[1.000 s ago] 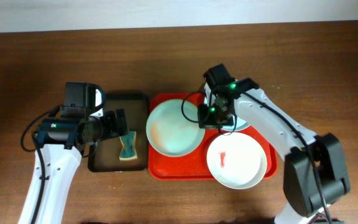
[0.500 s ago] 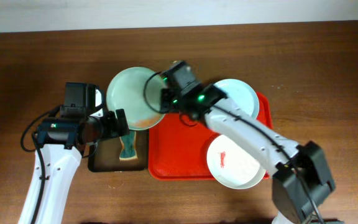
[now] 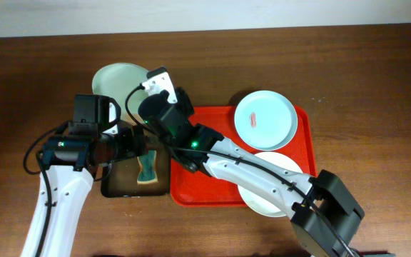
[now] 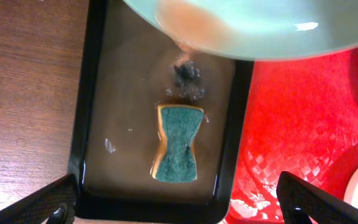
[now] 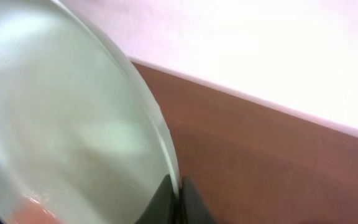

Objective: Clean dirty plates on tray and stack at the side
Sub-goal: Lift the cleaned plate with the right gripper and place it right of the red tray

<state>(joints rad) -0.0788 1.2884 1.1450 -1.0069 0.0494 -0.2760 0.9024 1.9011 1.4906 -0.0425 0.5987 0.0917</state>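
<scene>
The right gripper [image 5: 178, 190] is pressed shut on the rim of one plate [image 3: 116, 80]. This plate is held off the red tray [image 3: 205, 189], over the far end of the brown tray [image 4: 92, 124], and an orange-red smear is seen on it. The left gripper [image 3: 135, 143] is spread wide, with nothing held, above the sponge [image 4: 178, 151]. A far plate [image 3: 265, 119] and a near plate [image 3: 291, 165] are seen on the red tray.
</scene>
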